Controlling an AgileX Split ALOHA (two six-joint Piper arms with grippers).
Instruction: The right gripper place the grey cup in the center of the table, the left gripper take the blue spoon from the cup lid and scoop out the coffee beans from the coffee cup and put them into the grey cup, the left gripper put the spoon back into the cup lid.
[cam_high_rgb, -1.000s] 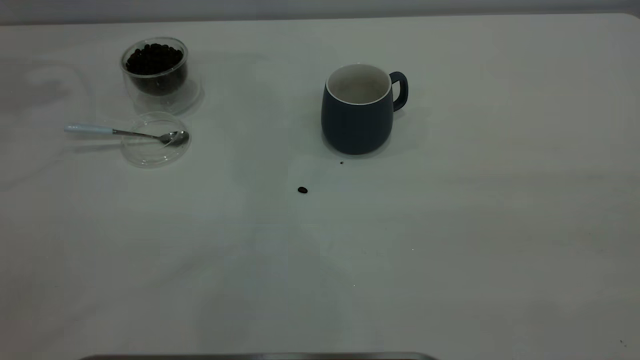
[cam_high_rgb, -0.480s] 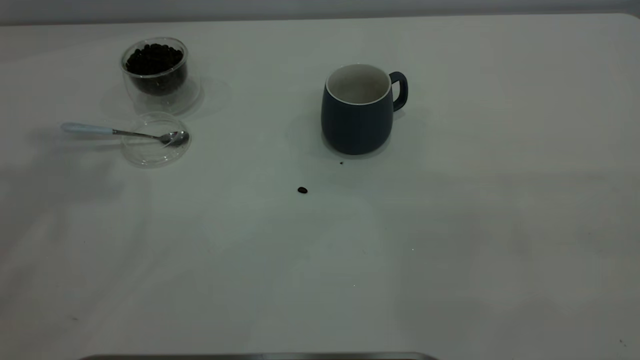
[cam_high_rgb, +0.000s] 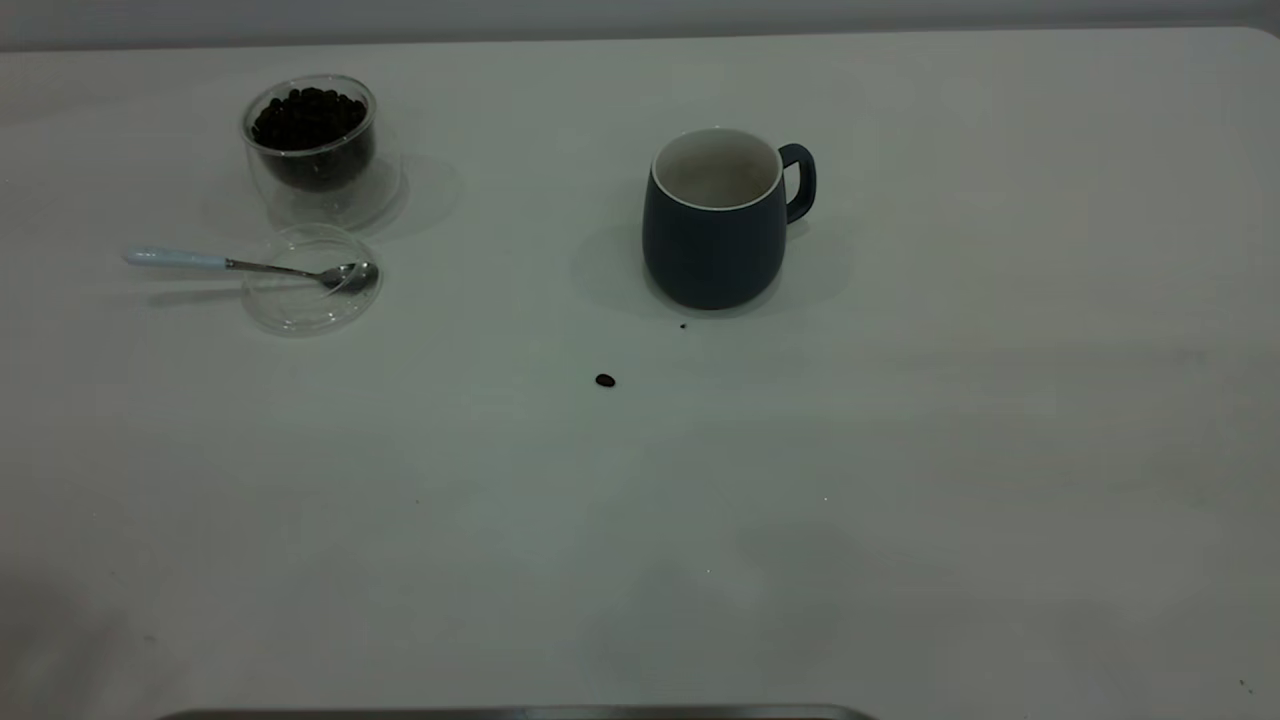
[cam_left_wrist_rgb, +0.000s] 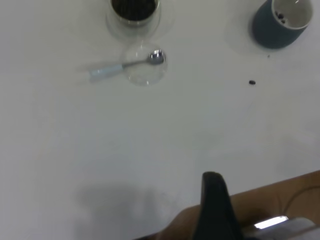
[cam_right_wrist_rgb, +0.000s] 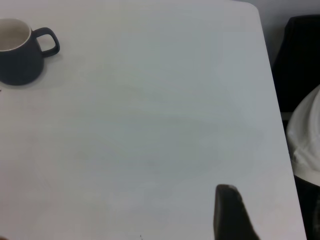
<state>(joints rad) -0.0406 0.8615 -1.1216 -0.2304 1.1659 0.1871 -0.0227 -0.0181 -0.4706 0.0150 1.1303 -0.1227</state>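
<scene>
Tabletop (cam_high_rgb: 900, 450): plain white, carrying all items listed. Grey cup (cam_high_rgb: 716, 218): upright near the middle of the tabletop, towards the far side in the exterior view, loop handle turned to that view's right; the left wrist view shows a few dark beans lying in its off-white inside. Coffee cup (cam_high_rgb: 310, 140): clear glass, upright at the far left, well apart from the grey cup. Coffee beans (cam_high_rgb: 306, 112): a dark heap filling the coffee cup nearly to its rim. Cup lid (cam_high_rgb: 300, 300): clear, flat on the tabletop just in front of the coffee cup. Blue spoon (cam_high_rgb: 250, 266): lying with its metal bowl in the cup lid and its pale handle reaching out over the lid's edge to the left. Stray bean (cam_high_rgb: 605, 380): one, loose on the tabletop in front of the grey cup, to its left. Left pincer (cam_left_wrist_rgb: 216, 210): only one dark finger shows, in the left wrist view, high above the tabletop and well away from the spoon; holds nothing visible, and its opening cannot be told. Right pincer (cam_right_wrist_rgb: 231, 212): likewise one dark finger only, far from the grey cup; opening cannot be told.
</scene>
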